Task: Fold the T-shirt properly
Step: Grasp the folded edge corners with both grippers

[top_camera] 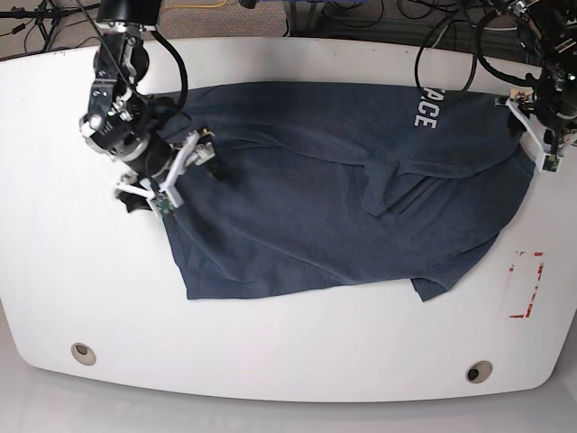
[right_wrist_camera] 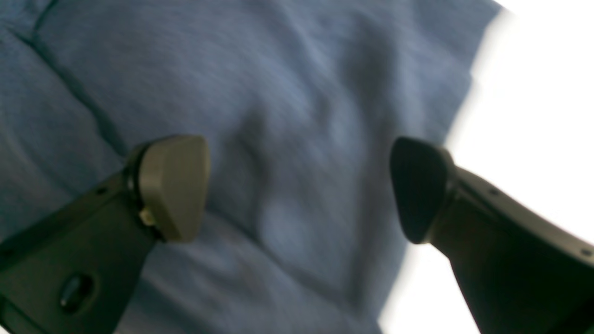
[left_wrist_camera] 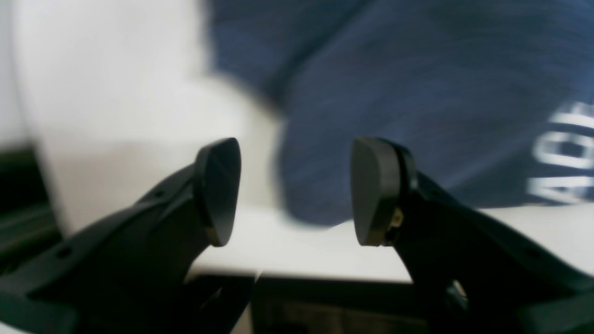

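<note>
The dark navy T-shirt [top_camera: 315,207] lies spread and wrinkled across the white table [top_camera: 54,271], with a fold bunched near its middle. Its white letters [top_camera: 428,106] sit near the far edge. My right gripper [top_camera: 171,176] hovers over the shirt's left edge. In the right wrist view the right gripper [right_wrist_camera: 297,185] is open over the cloth [right_wrist_camera: 301,93], and nothing is between its fingers. My left gripper [top_camera: 541,135] is at the shirt's far right corner. In the left wrist view the left gripper [left_wrist_camera: 294,185] is open and empty, with the shirt [left_wrist_camera: 417,93] and letters [left_wrist_camera: 566,148] beyond it.
A red rectangular outline [top_camera: 526,284] is marked on the table at the right, beside the shirt's hem. Two round holes [top_camera: 83,352] [top_camera: 479,371] sit near the front edge. Cables [top_camera: 361,13] lie on the floor behind the table.
</note>
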You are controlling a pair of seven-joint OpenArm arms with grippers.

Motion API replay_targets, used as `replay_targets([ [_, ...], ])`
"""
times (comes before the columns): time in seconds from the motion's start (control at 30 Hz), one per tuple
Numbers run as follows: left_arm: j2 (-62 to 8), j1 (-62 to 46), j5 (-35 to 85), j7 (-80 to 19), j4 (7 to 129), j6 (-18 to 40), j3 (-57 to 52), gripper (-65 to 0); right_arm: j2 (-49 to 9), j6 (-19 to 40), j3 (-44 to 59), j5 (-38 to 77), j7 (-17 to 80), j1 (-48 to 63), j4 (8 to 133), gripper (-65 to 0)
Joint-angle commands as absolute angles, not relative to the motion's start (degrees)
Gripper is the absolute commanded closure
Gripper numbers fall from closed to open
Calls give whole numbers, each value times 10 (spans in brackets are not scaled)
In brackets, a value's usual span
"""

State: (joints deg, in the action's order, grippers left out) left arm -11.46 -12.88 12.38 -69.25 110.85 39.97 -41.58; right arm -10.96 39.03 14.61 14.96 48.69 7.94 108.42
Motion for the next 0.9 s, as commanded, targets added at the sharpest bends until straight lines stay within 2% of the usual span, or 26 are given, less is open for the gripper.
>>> replay_targets([
  [0.0,-132,-123,116,-685,1116,400,-417,-339,-117,393,205,150,495,107,1124,-575],
  [0.33,-134,-127,87,-634,1107,400,-387,-339,-116,395,320,147,511,174,1127,-575],
  [0.53,-121,-124,87,-631,1082,400,-375,-339,-113,395,323,149,511,194,1122,-575],
  [0.87,-119,-127,87,-614,1025,400,-376,-339,-93,395,321,151,511,192,1048,-575],
])
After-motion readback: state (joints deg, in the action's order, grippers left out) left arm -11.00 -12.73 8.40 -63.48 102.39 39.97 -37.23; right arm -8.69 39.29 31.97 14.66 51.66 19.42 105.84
